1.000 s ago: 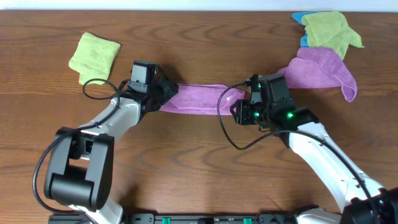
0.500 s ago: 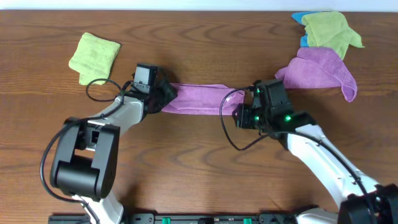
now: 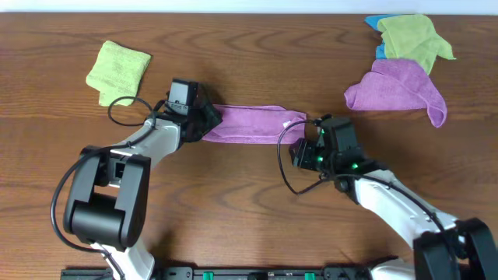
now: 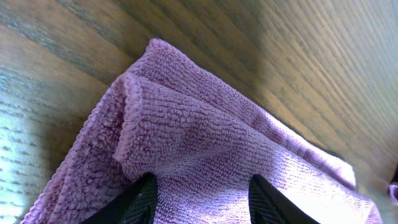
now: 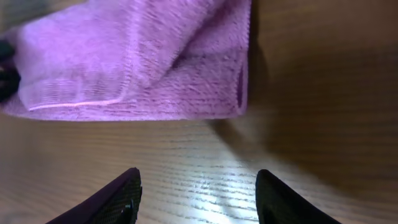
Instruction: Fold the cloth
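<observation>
Cloth (image 3: pixel 249 124) = narrow strip lying mid surface (image 3: pixel 249 47). Left pincer (image 4: pixel 202 196) hovers part open over its left end, prob to fold it over; right pincer (image 5: pixel 196 193) wide, empty, just beside the other end.

Plain purple-magenta is being shown by the cloth (image 3: pixel 249 124), paler purple by the look-alike cloth (image 3: pixel 397 89) at two o'clock, light green by the folded cloth (image 3: pixel 118 68) at ten o'clock, brown wood grain by the worktop (image 3: pixel 233 202).

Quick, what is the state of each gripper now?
Left gripper: part open over the cloth, at its left end, not gripping it yet.
Right gripper: open, holding nothing; the cloth lies just beyond its fingertips.
</observation>
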Controlling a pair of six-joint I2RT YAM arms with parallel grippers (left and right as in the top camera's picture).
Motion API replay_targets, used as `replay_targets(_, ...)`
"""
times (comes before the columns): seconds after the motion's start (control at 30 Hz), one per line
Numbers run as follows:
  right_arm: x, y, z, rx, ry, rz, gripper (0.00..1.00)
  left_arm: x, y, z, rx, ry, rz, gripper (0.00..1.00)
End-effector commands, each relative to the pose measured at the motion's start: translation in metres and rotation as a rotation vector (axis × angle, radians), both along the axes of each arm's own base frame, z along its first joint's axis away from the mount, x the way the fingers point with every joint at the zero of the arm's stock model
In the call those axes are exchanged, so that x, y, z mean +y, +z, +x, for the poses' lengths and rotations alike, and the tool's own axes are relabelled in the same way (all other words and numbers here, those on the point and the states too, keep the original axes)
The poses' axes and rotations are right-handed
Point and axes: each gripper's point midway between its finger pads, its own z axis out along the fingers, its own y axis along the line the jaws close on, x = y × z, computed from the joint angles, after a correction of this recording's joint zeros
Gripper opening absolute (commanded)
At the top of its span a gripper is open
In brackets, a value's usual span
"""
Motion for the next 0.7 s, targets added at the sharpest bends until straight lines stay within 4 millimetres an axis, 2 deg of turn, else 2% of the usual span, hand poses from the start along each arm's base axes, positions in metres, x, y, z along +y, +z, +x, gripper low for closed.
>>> replay_targets(0.0,-0.003,-0.017,-0.004,0.068,-0.089,0.035,0.59,-0.01,-0.017,-0.015,0.055,-0.044,0.029,0.47)
replay_targets(0.13,-0.001,-0.025,0.004,0.074,-0.133,0.065,0.59,-0.024,-0.018,-0.021,0.055,-0.079,0.033,0.46)
replay_targets(0.27,0.001,-0.03,0.012,0.067,-0.174,0.089,0.58,-0.029,-0.019,-0.026,0.072,-0.084,0.031,0.44)
replay_targets(0.47,-0.015,-0.033,0.019,0.044,-0.253,0.034,0.59,-0.026,-0.024,-0.037,0.124,-0.078,0.042,0.4)
replay_targets(0.67,-0.027,-0.037,0.018,0.05,-0.32,-0.008,0.6,-0.026,-0.025,-0.04,0.136,-0.08,0.043,0.37)
